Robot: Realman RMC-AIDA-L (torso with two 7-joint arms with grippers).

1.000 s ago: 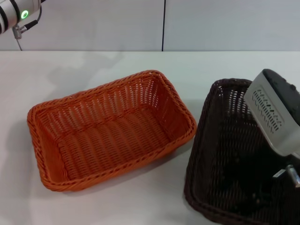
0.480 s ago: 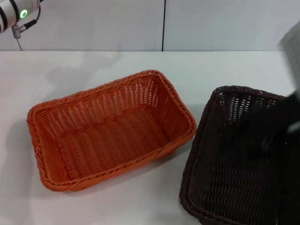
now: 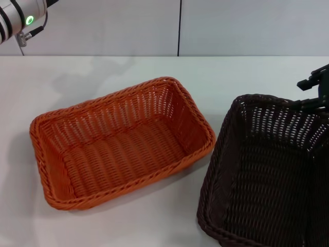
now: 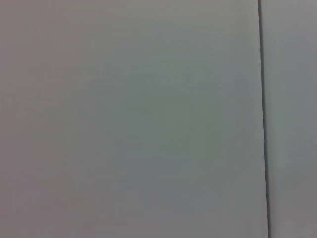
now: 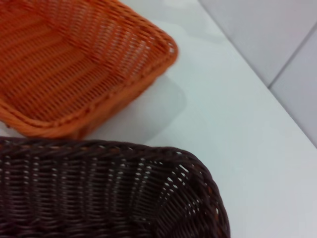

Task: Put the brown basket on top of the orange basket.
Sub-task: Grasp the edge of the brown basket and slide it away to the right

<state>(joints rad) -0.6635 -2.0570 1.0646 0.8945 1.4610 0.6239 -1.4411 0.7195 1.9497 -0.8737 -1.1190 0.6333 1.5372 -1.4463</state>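
Note:
The orange basket (image 3: 121, 141) sits empty on the white table, left of centre. It also shows in the right wrist view (image 5: 74, 59). The brown basket (image 3: 267, 170) sits empty to its right at the table's front right, close beside it but apart. Its braided rim and a corner fill the near part of the right wrist view (image 5: 99, 193). My right gripper (image 3: 316, 88) shows only as dark parts at the right edge, just above the brown basket's far rim. My left arm (image 3: 20, 18) is parked at the top left.
The white table (image 3: 247, 72) runs back to a pale wall (image 3: 103, 25) with a dark vertical seam. The left wrist view shows only that wall (image 4: 148, 119).
My right arm has pulled back from over the brown basket to its far right rim. The brown basket has shifted a little. The orange basket and left arm have not moved.

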